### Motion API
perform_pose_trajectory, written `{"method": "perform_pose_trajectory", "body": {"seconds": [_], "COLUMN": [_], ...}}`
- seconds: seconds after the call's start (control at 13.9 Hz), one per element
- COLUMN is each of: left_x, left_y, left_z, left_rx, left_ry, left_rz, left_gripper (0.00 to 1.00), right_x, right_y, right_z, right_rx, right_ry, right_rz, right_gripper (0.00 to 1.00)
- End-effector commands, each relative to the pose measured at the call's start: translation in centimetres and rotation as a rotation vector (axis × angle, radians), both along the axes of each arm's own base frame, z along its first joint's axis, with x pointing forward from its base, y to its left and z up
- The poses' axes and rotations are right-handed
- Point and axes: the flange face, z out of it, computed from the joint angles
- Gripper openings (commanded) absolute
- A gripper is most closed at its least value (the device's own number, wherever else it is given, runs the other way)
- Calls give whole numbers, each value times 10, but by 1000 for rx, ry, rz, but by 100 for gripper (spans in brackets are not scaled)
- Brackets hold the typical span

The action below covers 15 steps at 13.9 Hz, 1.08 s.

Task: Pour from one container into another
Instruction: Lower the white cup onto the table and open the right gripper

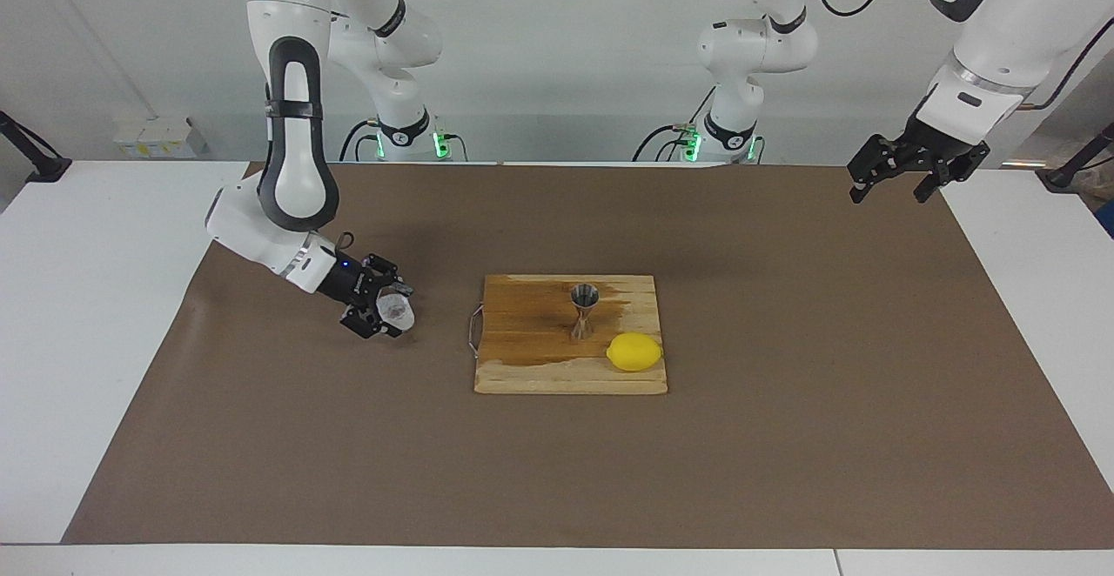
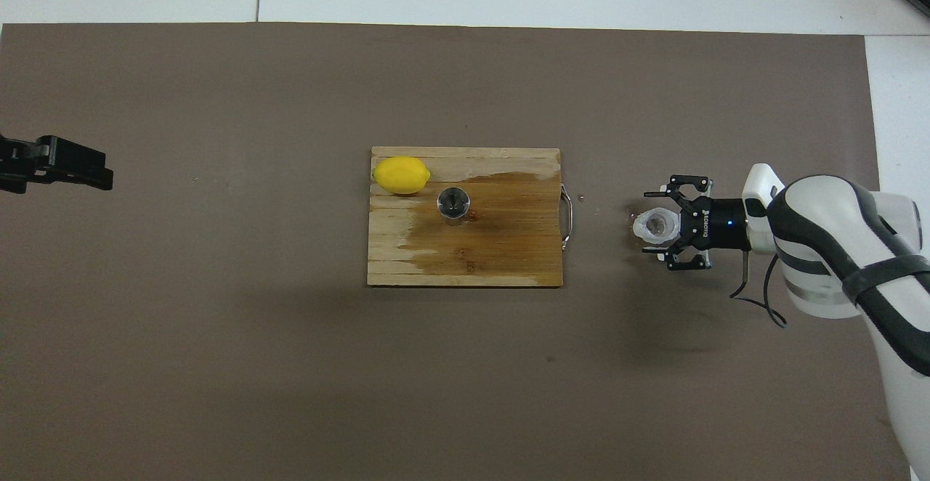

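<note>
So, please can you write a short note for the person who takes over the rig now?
Right hand: open, around the cup, which stands upright on the mat beside the board, toward the right arm's end.
Left hand: open, empty, waits over the mat's edge at its own end.
Jigger: upright on the wet board, next to the lemon.
Done: pour, probably. Left: withdraw the right hand.

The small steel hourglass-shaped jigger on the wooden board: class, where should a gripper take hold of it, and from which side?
Probably at the narrow waist of the small steel hourglass-shaped jigger, where the two cones meet and fingers could not slide off. It stands upright on the wet wooden board, and the yellow lemon lies close beside it, so come level from the right arm's end, where the board is bare.
</note>
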Motion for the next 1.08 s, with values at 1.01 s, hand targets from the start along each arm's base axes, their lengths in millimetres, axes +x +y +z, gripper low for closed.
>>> {"method": "perform_pose_trajectory", "body": {"seconds": [1.01], "left_x": [-8], "left_y": [3], "left_z": [1], "left_rx": [13], "left_ry": [4], "left_rz": [-7], "left_gripper": [100], "right_x": [-3], "right_y": [11], "right_z": [76], "right_rx": [-359], "right_ry": [372], "right_rz": [-358], "right_gripper": [100]}}
